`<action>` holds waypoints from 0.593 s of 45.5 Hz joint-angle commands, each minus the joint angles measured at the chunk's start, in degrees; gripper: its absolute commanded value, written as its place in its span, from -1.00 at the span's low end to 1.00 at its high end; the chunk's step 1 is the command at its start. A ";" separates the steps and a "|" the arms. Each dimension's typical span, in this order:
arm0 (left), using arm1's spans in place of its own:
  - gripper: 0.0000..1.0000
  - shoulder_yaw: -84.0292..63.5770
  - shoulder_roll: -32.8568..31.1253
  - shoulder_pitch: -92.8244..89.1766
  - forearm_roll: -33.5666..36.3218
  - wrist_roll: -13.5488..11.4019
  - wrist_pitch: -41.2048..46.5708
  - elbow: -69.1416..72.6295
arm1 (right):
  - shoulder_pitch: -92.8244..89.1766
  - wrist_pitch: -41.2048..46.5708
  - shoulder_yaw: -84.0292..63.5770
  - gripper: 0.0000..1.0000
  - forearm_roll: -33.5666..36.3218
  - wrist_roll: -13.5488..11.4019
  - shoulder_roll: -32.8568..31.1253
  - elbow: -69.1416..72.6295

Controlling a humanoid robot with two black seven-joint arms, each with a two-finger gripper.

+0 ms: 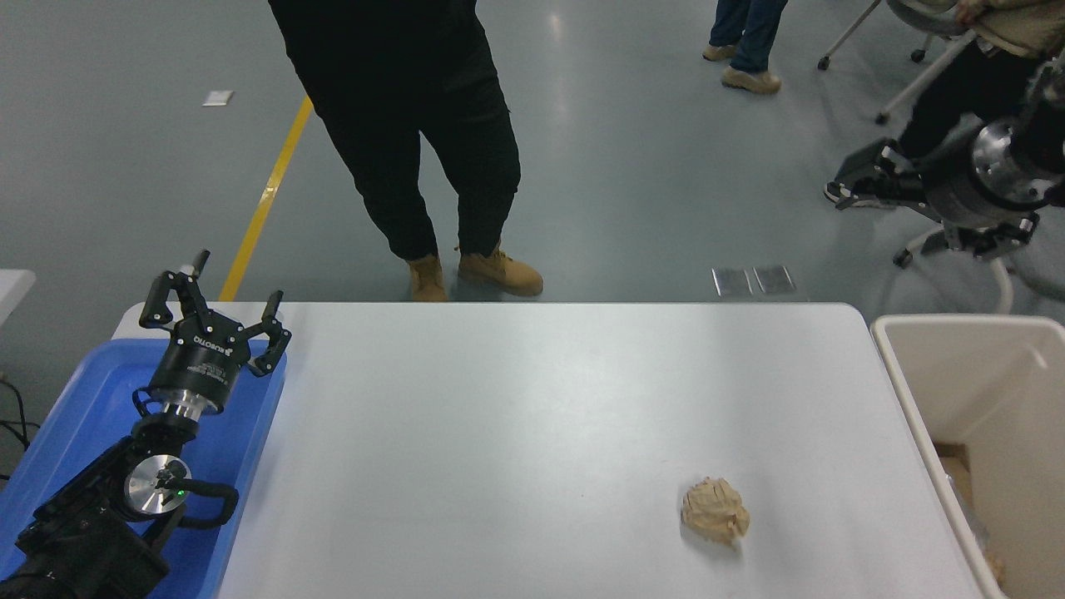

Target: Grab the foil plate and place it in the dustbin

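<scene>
The foil plate does not show on the table or in either gripper. The cream dustbin [903,391] stands off the table's right edge, with only brown scraps visible low inside it. My right gripper [850,181] is raised high at the upper right, above and behind the dustbin, pointing left with its fingers apart and nothing between them. My left gripper [215,312] is parked open and empty over the blue tray at the lower left.
A crumpled tan paper ball [715,511] lies on the white table [516,416] at the front right. A blue tray [75,416] sits at the table's left edge. A person in black trousers [416,125] stands at the far side. Office chairs stand at the upper right.
</scene>
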 commanded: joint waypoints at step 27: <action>0.97 0.00 0.09 0.00 0.08 -0.02 0.02 0.04 | 10.26 14.94 0.49 1.00 -1.69 -0.07 0.26 8.11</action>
